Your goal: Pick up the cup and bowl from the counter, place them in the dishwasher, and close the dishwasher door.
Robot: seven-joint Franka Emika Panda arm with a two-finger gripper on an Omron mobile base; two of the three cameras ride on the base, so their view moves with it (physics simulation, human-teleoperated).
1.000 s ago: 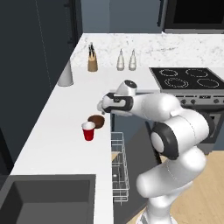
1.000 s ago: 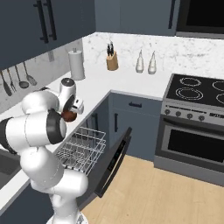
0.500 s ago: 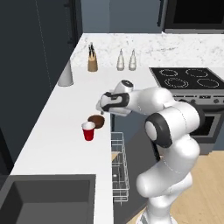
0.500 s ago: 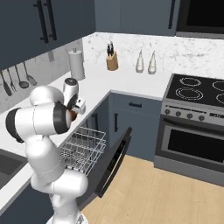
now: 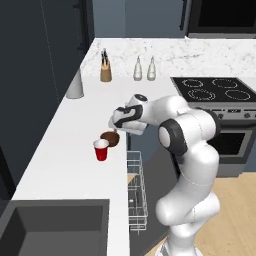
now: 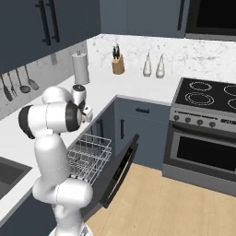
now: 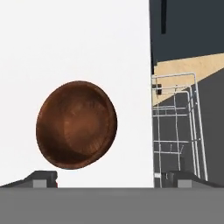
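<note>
The bowl looks like glossy brown wood, the counter smooth matt white, perhaps stone.

We see the white counter carrying 1 red cup just beside 1 brown bowl, with a knife block and 2 bottles far back.

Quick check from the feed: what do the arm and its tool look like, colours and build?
A glossy white arm of rounded, bulbous segments with dark grey joint rings. The tool is white-bodied, with two small dark fingertips. No cables or markings visible.
</note>
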